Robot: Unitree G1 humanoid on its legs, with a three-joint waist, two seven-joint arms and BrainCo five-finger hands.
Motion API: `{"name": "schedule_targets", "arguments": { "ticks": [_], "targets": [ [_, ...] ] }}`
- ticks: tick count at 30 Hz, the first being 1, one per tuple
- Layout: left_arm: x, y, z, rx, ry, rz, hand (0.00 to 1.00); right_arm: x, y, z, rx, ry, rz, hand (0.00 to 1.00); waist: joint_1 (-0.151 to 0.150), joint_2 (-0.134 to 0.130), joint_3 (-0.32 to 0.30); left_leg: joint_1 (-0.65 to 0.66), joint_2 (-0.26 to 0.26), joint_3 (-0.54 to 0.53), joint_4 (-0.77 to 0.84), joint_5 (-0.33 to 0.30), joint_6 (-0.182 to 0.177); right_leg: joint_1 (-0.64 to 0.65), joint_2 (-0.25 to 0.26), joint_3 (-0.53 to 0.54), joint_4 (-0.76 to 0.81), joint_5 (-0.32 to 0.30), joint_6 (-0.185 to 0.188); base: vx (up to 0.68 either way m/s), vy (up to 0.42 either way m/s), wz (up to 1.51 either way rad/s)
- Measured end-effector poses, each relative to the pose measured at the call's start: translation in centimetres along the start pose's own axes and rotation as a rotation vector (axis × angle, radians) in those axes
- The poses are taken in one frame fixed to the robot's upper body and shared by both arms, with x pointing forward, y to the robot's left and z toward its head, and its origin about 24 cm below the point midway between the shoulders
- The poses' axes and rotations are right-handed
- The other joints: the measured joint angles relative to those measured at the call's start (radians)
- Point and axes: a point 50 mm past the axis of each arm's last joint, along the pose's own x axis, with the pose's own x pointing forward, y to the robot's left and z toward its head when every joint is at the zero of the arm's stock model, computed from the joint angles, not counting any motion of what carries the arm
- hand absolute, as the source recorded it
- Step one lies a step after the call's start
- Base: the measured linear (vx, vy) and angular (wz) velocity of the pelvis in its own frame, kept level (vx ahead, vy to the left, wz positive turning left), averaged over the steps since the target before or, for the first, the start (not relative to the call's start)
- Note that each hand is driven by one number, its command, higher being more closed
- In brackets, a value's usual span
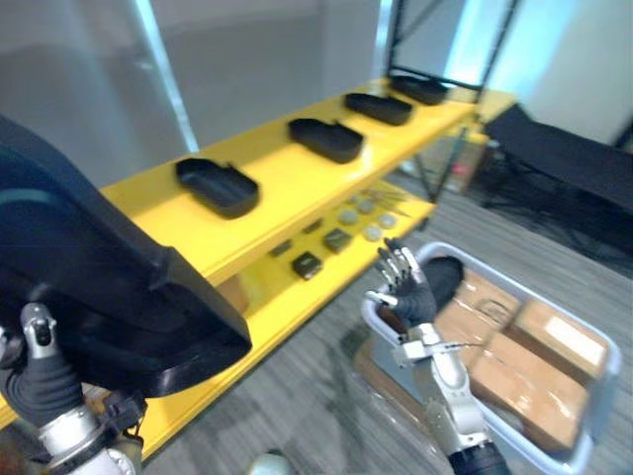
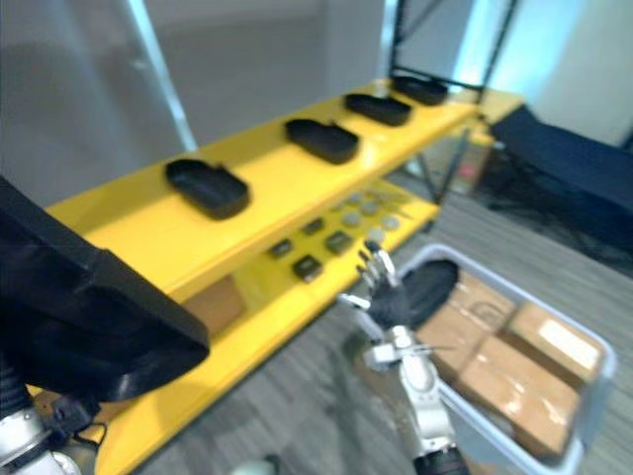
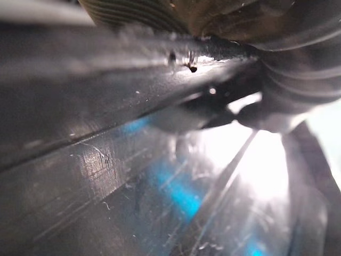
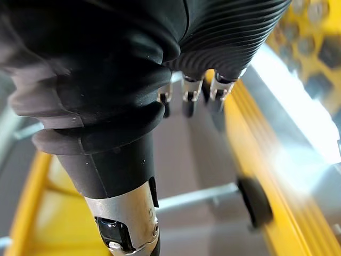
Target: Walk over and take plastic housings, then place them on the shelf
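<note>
A large black plastic housing (image 1: 99,287) is held up at the near left, over the front end of the yellow shelf (image 1: 287,183). My left hand (image 1: 38,371) grips it from below, thumb up against its edge; the left wrist view has the housing's glossy surface (image 3: 133,176) very close. Several more black housings (image 1: 217,186) lie in a row along the shelf's top board. My right hand (image 1: 406,289) is raised with fingers spread open and holds nothing, above the near corner of a grey bin (image 1: 611,371). Another black housing (image 1: 447,277) lies in that bin.
The shelf's lower board (image 1: 267,302) carries small dark and grey parts (image 1: 307,264). Cardboard boxes (image 1: 524,366) fill most of the bin, which stands on the grey carpet to the right of the shelf. A dark low bench (image 1: 574,158) stands at the far right.
</note>
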Motion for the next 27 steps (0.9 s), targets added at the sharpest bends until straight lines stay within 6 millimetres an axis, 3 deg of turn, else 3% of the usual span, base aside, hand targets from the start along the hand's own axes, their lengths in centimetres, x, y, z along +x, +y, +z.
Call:
{"name": "schedule_targets", "arguments": {
  "ticks": [2,3,4,6,12,14,17,18,21,22,23,24,25,26,27],
  "targets": [
    [0.7,-0.3,0.2,-0.038,-0.037,-0.05,1.0,-0.1,0.0,0.0,0.0,-0.002,-0.007,0.0,-0.013,0.001,0.011,0.004,-0.02,-0.048,-0.025,0.017,0.009,-0.006,-0.013,0.074,0.064,-0.075,-0.053,0.04,0.1,0.85],
    [1.1,-0.5,0.4,-0.049,-0.072,-0.084,1.0,-0.2,-0.3,0.1,0.0,-0.007,-0.02,0.0,-0.022,-0.006,0.016,0.003,-0.03,-0.078,-0.037,0.028,0.008,-0.021,-0.013,0.163,0.104,-0.131,-0.084,0.02,0.023,0.82],
    [1.6,-0.7,0.6,-0.071,-0.103,-0.113,1.0,-0.3,-0.5,0.5,0.0,-0.024,-0.036,0.0,-0.036,-0.016,0.026,0.003,-0.038,-0.106,-0.042,0.039,0.0,-0.03,-0.011,0.238,0.134,-0.169,-0.083,0.02,-0.028,0.75],
    [2.0,-1.1,0.7,-0.095,-0.124,-0.134,1.0,-0.7,-1.3,1.1,-0.005,-0.047,-0.068,0.0,-0.039,-0.02,0.038,0.002,-0.034,-0.135,-0.053,0.065,-0.021,-0.039,-0.003,0.272,0.164,-0.175,-0.066,0.01,-0.077,0.51],
    [1.5,-2.0,0.5,-0.128,-0.09,-0.16,1.0,-1.2,-2.6,1.5,0.003,-0.062,-0.067,0.0,-0.059,0.0,0.058,0.002,-0.021,-0.134,-0.057,0.085,-0.026,-0.017,0.014,0.253,0.159,-0.196,-0.027,-0.01,-0.068,0.12],
    [1.4,-2.5,0.4,-0.137,-0.088,-0.184,1.0,-1.5,-2.6,1.4,0.005,-0.057,-0.062,0.0,-0.078,0.001,0.064,0.0,-0.023,-0.078,-0.087,0.109,0.005,-0.002,0.004,0.206,0.166,-0.209,-0.005,-0.08,-0.021,0.57],
    [1.5,-2.9,0.0,-0.117,-0.092,-0.208,1.0,-1.8,-3.1,1.9,-0.007,-0.086,-0.077,0.0,-0.09,0.004,0.088,-0.002,-0.006,0.025,-0.083,0.129,0.004,0.031,-0.015,0.144,0.193,-0.227,0.027,-0.05,0.008,0.65],
    [1.5,-2.8,-0.2,-0.114,-0.086,-0.207,1.0,-1.8,-3.3,2.1,-0.013,-0.104,-0.086,0.0,-0.085,0.003,0.088,-0.002,-0.016,0.037,-0.078,0.132,-0.002,0.04,-0.034,0.127,0.202,-0.237,0.027,0.0,0.083,0.43],
    [2.1,-2.6,0.0,-0.103,-0.124,-0.201,1.0,-1.0,-3.1,3.0,-0.008,-0.179,-0.103,0.0,-0.074,-0.024,0.104,-0.037,-0.064,0.07,0.01,0.085,0.029,0.056,-0.095,0.097,0.233,-0.277,-0.001,0.02,0.114,0.35],
    [2.6,-2.9,0.3,-0.109,-0.156,-0.207,1.0,-1.1,-3.3,3.3,-0.013,-0.202,-0.134,0.0,-0.071,-0.038,0.112,-0.051,-0.073,0.122,0.08,0.035,0.062,0.077,-0.114,0.088,0.268,-0.275,-0.02,0.11,0.131,0.37],
    [2.8,-2.9,0.3,-0.113,-0.166,-0.204,1.0,-1.1,-3.5,3.3,-0.021,-0.204,-0.143,0.0,-0.073,-0.036,0.112,-0.056,-0.074,0.127,0.111,0.015,0.056,0.076,-0.13,0.099,0.315,-0.27,-0.035,0.1,0.104,0.44],
    [3.1,-3.2,0.1,-0.123,-0.176,-0.203,1.0,-1.4,-3.7,3.3,-0.025,-0.208,-0.167,0.0,-0.081,-0.035,0.112,-0.049,-0.093,0.107,0.158,-0.02,0.064,0.041,-0.172,0.155,0.46,-0.236,-0.083,0.14,0.198,0.51],
    [3.5,-3.4,0.0,-0.125,-0.186,-0.207,1.0,-1.4,-3.7,3.4,-0.025,-0.225,-0.177,0.0,-0.087,-0.034,0.112,-0.038,-0.1,0.093,0.174,-0.049,0.072,-0.028,-0.201,0.233,0.614,-0.159,-0.164,0.1,0.202,0.45],
    [3.7,-3.3,0.1,-0.121,-0.194,-0.213,1.0,-1.4,-3.7,3.6,-0.025,-0.239,-0.179,0.0,-0.088,-0.033,0.111,-0.022,-0.101,0.092,0.169,-0.056,0.078,-0.069,-0.213,0.279,0.681,-0.095,-0.174,0.17,0.238,0.27],
    [4.0,-3.3,0.2,-0.105,-0.208,-0.232,1.0,-1.4,-3.6,3.6,-0.021,-0.254,-0.18,0.0,-0.089,-0.028,0.118,0.013,-0.096,0.071,0.146,-0.063,0.088,-0.137,-0.218,0.367,0.797,0.03,-0.157,0.16,0.121,0.17]
  ]
}}
